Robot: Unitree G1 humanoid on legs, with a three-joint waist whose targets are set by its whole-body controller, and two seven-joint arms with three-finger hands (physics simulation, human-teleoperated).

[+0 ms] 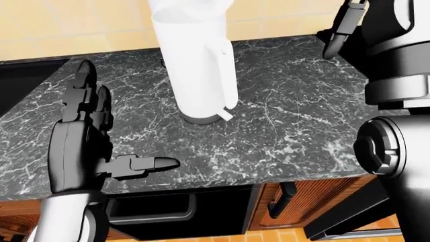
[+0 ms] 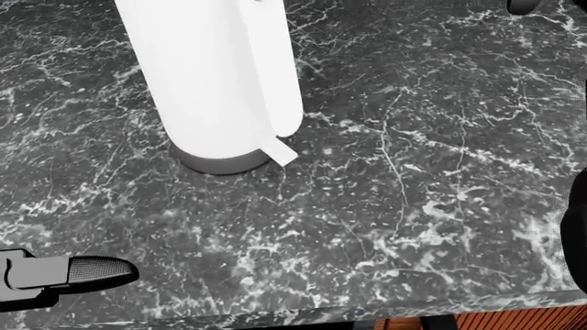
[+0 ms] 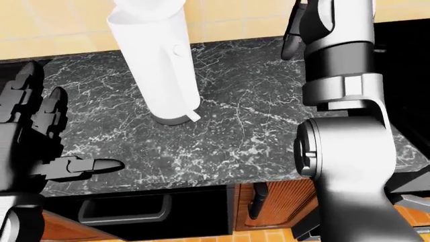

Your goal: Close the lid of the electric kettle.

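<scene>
Upright, tall white electric kettle (image 1: 197, 65), grey base

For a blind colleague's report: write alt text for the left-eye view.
A tall white electric kettle stands on a black marble counter, its top cut off by the frame. The robot's open left hand hovers at lower left; its right arm rises at the right edge.

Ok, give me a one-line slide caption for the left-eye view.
White kettle standing on the dark marble counter, top out of frame, left hand open beside it, right hand raised at upper right.

Kettle (image 1: 196, 60) smooth white plastic; counter (image 1: 296, 126) glossy marble.
</scene>
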